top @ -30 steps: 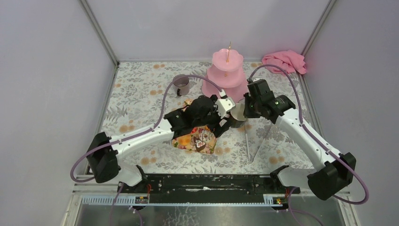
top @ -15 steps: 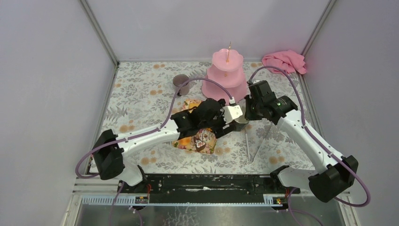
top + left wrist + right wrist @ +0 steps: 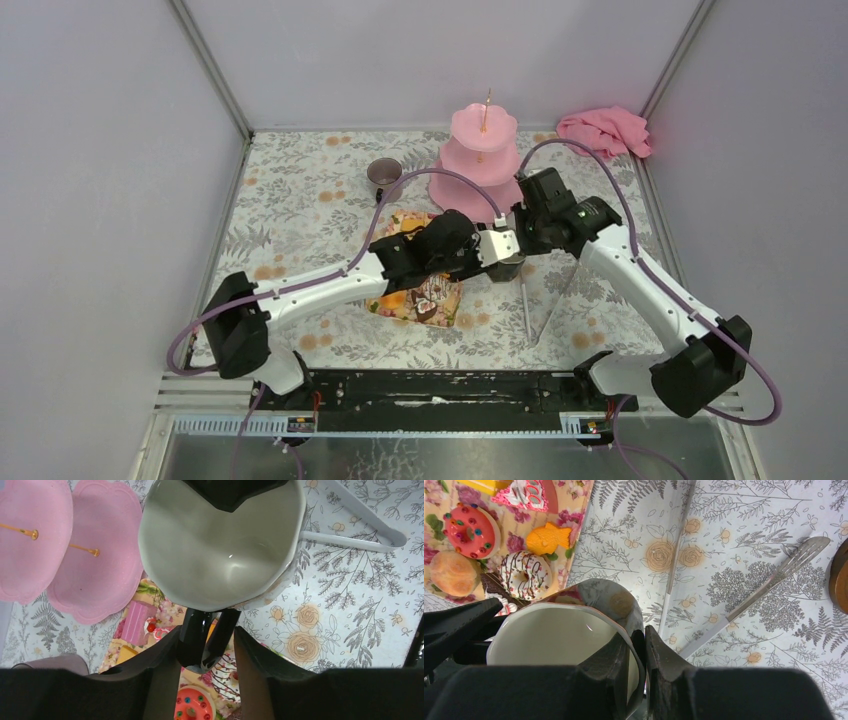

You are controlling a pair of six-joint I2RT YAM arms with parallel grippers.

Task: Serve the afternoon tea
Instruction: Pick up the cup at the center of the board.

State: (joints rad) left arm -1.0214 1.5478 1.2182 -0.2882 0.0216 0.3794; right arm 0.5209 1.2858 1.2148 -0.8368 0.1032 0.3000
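A shiny mug [image 3: 507, 260] with a pale inside [image 3: 220, 545] hangs just above the table, right of the floral tray [image 3: 385, 305]. My right gripper [image 3: 638, 637] is shut on its rim, one finger inside and one outside. My left gripper [image 3: 206, 635] has closed round the mug's black handle [image 3: 200, 642], a finger on either side. Toy cakes lie on the tray: a red one [image 3: 469, 530], an orange fish [image 3: 549, 539], a chocolate-striped doughnut [image 3: 526, 575] and a pink slice [image 3: 134, 622]. The pink three-tier stand [image 3: 480, 160] rises behind, with the grey mug [image 3: 385, 177] to its left.
Metal tongs with white handles [image 3: 360, 525] lie on the flowered tablecloth right of the tray, close under the mug. A pink cloth [image 3: 605, 130] is bunched at the back right corner. Grey walls close in on both sides.
My left gripper has slid right to the mug and narrowed its jaws round the handle. The right gripper has kept its hold on the rim, shifting slightly back.
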